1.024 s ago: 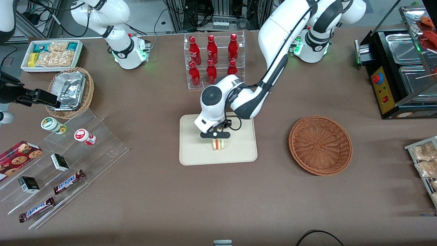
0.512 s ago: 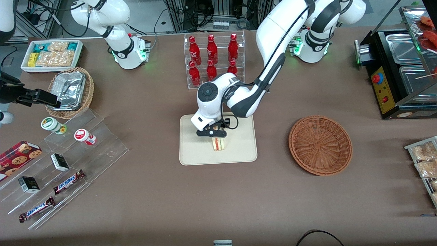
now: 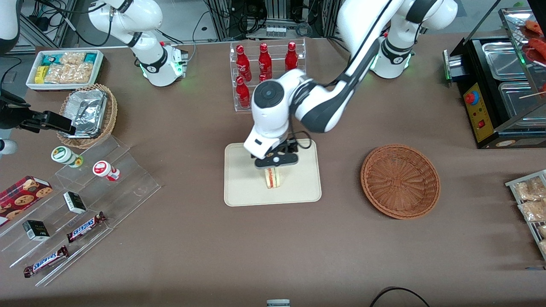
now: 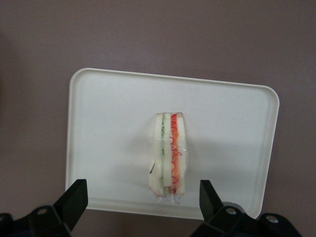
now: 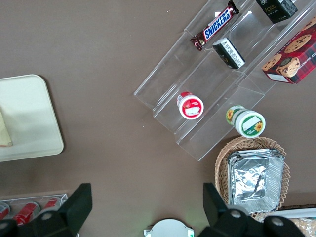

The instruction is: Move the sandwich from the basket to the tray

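The sandwich (image 3: 273,178) stands on edge on the tray (image 3: 243,187), near the tray's middle, with its red and green filling layers facing up. In the wrist view the sandwich (image 4: 169,157) is free on the tray (image 4: 108,123); nothing touches it.

The gripper (image 3: 275,160) hangs above the sandwich, clear of it. Its fingers (image 4: 74,200) are spread wide apart, one to each side of the sandwich, with open space between each finger and the bread. The gripper holds nothing.

The basket (image 3: 400,181) sits on the table (image 3: 273,247) beside the tray, toward the working arm's end. It is well apart from the tray and no item shows in it.

A clear rack of red bottles (image 3: 264,72) stands farther from the front camera than the tray; the working arm's wrist partly covers it.

Toward the parked arm's end of the table:
- a clear stepped shelf (image 3: 128,170) carrying two small cups (image 3: 66,155), small dark boxes and Snickers bars (image 3: 85,227);
- a cookie box (image 3: 21,196) next to the shelf;
- a tan basket of foil containers (image 3: 87,113);
- a white bin of snack packets (image 3: 64,68).

Toward the working arm's end stands a black warming unit (image 3: 495,85) with metal pans. Snack packets (image 3: 531,200) lie at the table edge, nearer the front camera than that unit.
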Robot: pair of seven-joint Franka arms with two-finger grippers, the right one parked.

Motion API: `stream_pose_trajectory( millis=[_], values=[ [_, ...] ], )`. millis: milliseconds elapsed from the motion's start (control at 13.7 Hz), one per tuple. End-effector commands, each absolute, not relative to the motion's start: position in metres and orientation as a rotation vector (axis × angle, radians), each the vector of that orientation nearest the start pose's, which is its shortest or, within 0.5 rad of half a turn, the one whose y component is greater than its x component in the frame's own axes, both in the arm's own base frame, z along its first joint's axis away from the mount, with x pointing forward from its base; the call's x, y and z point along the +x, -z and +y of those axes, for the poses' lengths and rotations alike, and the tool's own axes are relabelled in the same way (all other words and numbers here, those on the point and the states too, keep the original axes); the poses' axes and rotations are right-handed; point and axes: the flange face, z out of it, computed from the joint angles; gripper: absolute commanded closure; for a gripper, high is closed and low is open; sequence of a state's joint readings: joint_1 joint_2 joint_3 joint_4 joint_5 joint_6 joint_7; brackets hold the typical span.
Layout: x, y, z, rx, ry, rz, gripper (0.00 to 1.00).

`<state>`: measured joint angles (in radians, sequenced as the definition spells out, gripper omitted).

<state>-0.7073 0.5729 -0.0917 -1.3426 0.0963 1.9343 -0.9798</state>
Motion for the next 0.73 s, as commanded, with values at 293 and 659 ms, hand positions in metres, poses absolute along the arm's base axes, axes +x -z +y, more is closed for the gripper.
stream_pose_trajectory(
  millis=[293, 659],
  values=[
    [0.518, -0.544, -0.352, -3.038, 0.030, -0.381, 0.00],
    [0.525, -0.589, -0.234, -3.063, -0.046, -0.254, 0.00]
  ],
)
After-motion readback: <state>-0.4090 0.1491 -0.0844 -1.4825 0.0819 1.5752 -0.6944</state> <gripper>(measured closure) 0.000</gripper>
